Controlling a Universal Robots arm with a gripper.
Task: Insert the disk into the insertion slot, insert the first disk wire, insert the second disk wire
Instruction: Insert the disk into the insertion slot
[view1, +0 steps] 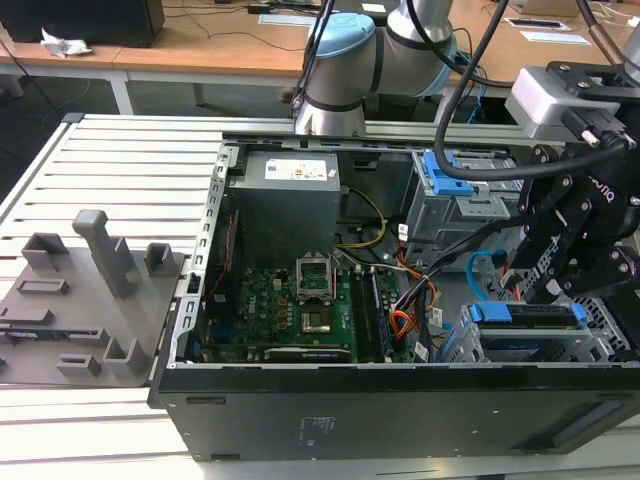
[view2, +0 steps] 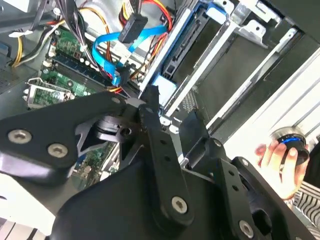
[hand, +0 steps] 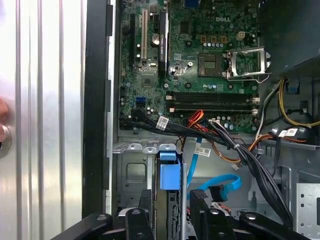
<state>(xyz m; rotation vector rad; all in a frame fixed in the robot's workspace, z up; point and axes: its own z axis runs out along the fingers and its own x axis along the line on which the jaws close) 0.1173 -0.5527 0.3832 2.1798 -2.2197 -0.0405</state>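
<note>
The disk (view1: 528, 316), in its bright blue carrier, lies in the insertion slot (view1: 602, 336), the grey perforated cage at the exterior view's right. My gripper (view1: 560, 285) hangs just above it. In the first wrist view the gripper (hand: 171, 196) is open, with a black finger (hand: 145, 207) on either side of the blue carrier (hand: 169, 172) and a gap to each. The second disk wire (hand: 222, 181), light blue, loops loose beside the cage and also shows in the second wrist view (view2: 107, 40). The first disk wire (view2: 163, 16), red and orange-yellow, hangs free close by.
A taller grey cage with a blue latch (view1: 455, 185) stands behind the slot. The green motherboard (view1: 290, 305) covers part of the case floor, crossed by black cable bundles (hand: 200, 132). A person's hand (view2: 277, 157) holds a round device outside the case. A grey fixture plate (view1: 75, 300) lies at the exterior view's left.
</note>
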